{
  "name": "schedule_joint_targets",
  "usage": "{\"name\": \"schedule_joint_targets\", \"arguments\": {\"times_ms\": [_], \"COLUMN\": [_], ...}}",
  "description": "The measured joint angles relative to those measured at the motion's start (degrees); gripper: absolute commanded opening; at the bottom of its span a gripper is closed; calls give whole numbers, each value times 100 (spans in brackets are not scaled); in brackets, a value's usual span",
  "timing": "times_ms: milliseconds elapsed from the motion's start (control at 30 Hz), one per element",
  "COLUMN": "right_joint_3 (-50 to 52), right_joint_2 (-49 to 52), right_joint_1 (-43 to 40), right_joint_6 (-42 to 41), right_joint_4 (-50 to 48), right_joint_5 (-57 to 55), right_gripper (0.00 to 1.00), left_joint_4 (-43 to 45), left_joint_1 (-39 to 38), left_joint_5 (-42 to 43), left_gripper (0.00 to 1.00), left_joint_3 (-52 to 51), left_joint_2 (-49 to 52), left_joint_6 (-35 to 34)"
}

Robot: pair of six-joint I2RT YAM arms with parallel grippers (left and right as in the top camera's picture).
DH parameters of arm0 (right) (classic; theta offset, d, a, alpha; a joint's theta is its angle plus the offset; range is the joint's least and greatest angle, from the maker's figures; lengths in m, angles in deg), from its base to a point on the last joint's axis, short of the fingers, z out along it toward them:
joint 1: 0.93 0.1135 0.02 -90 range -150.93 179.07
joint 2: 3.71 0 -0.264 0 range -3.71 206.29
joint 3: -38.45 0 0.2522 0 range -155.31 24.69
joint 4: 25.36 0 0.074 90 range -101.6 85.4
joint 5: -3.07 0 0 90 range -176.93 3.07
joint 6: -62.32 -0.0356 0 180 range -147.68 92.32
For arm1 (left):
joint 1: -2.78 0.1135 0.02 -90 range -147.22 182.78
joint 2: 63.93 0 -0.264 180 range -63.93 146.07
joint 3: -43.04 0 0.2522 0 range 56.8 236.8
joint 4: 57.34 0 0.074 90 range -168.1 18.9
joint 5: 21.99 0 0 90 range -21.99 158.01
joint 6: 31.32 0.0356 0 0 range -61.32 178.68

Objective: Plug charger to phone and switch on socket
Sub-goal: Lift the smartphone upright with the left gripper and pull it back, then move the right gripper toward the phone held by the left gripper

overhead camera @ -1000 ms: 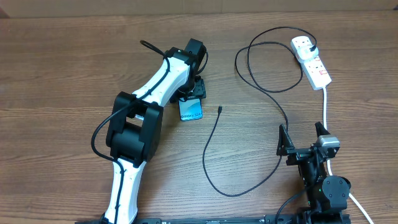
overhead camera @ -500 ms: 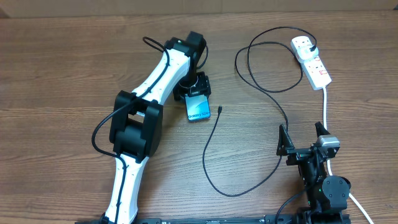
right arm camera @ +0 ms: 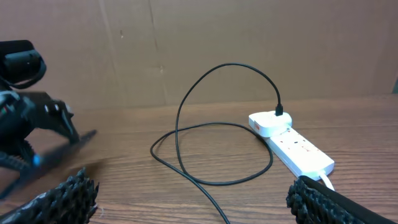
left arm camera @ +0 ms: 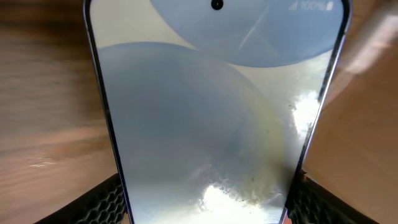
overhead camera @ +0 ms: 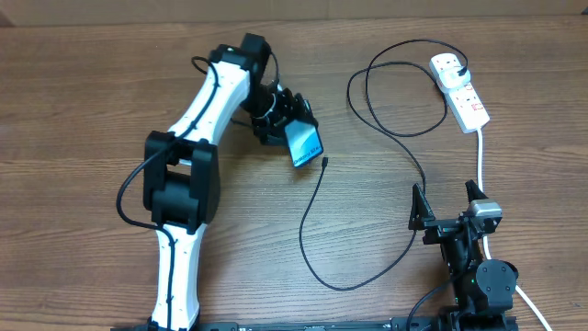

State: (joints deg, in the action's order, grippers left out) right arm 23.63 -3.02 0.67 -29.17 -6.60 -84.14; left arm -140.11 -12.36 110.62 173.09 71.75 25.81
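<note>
Left gripper clamps the phone, upper centre of the overhead frame.
Stiff and probably slippery glass: hold the long edges, keep the port end free for the charger just beside.

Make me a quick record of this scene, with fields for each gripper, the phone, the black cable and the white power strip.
left gripper: shut on the slim, blue-screened smartphone
smartphone: screen facing up, above the brown wooden table
thin black charger cable: lying loose on the table, plug in the white oblong power strip
connector tip: just beside the smartphone, not inserted
power strip switches: too small to tell
right gripper: open, empty, near the table's front edge
</note>
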Motion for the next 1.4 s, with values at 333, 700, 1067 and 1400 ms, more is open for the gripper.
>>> {"name": "schedule_joint_targets", "arguments": {"times_ms": [333, 700, 1067, 1400], "right_joint_3": [0, 0, 0, 0], "right_joint_2": [0, 0, 0, 0], "right_joint_1": [-2, 0, 0, -4], "right_joint_6": [0, 0, -4, -98], "right_joint_4": [-2, -2, 0, -966], "right_joint_5": [-2, -2, 0, 1128], "right_gripper": [100, 100, 100, 100], "left_joint_4": [109, 39, -175, -173], "left_joint_1": [542, 833, 918, 918], "left_joint_5": [2535, 4168, 4415, 4441], "left_gripper": [73, 72, 72, 72], "left_joint_3": [0, 0, 0, 0], "left_joint_2": [0, 0, 0, 0], "left_joint_6": [2, -232, -946, -1071]}}
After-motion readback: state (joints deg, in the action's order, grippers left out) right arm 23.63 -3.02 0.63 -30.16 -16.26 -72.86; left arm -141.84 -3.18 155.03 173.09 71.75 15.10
